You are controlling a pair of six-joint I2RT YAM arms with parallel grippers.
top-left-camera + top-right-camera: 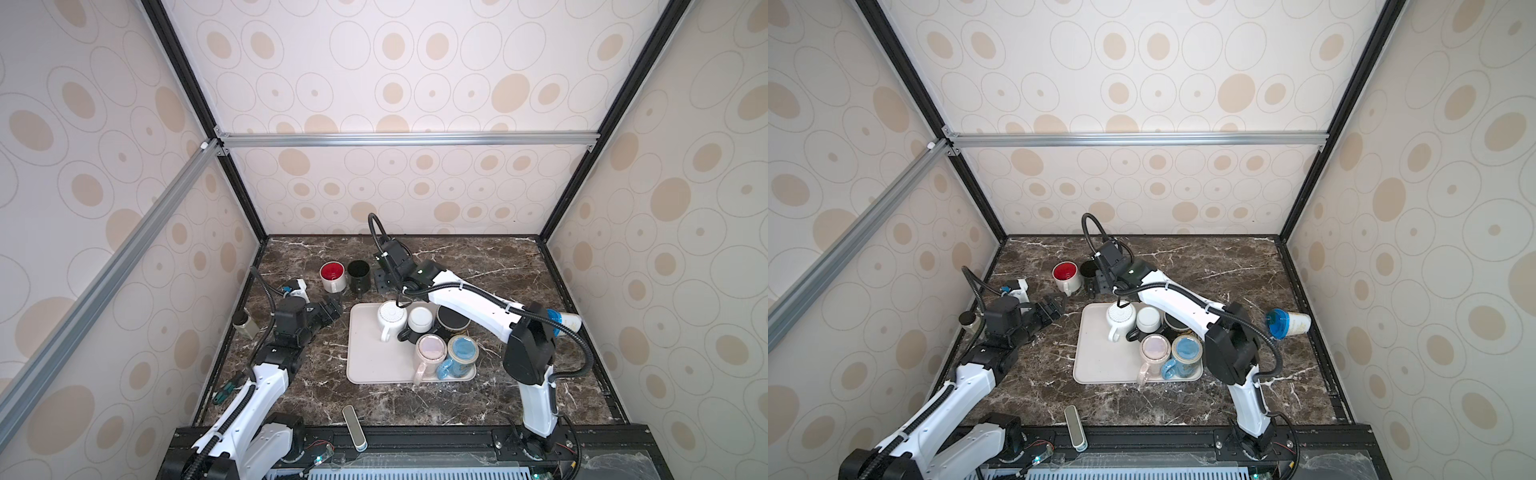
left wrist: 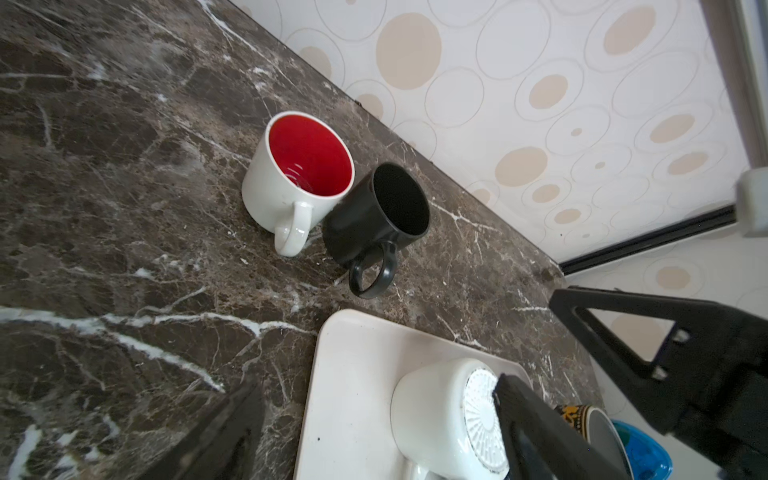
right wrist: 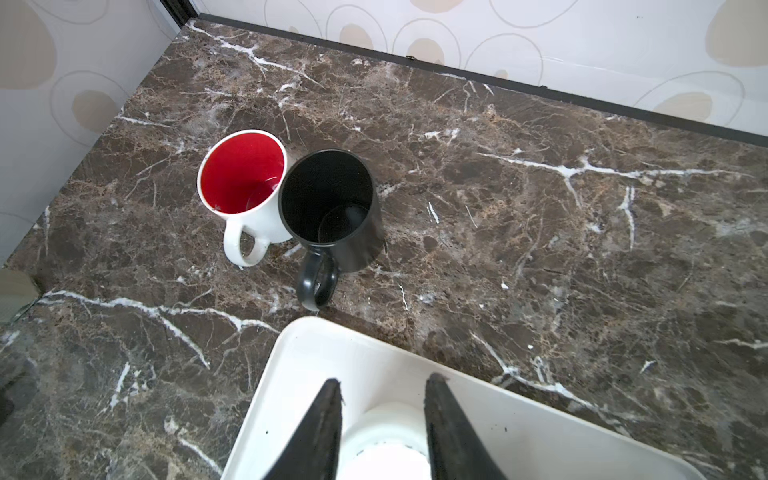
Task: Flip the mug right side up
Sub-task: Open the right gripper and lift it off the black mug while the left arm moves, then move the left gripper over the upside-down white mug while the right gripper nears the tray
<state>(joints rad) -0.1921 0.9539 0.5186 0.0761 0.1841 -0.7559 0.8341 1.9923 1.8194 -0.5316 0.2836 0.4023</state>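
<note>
Inverted white mug, base up, axis vertical, sits just below the tips of my right tool, its jaws partly apart and empty; my left tool, wide open, stands farther off.

**Bright, even light; blur near the wrist lens**

Soft, diffuse light leaves only faint shadows beside the black mug on the marble tabletop. The base of the white mug blows out to glare. The fingers of the right gripper look blurred.
</note>
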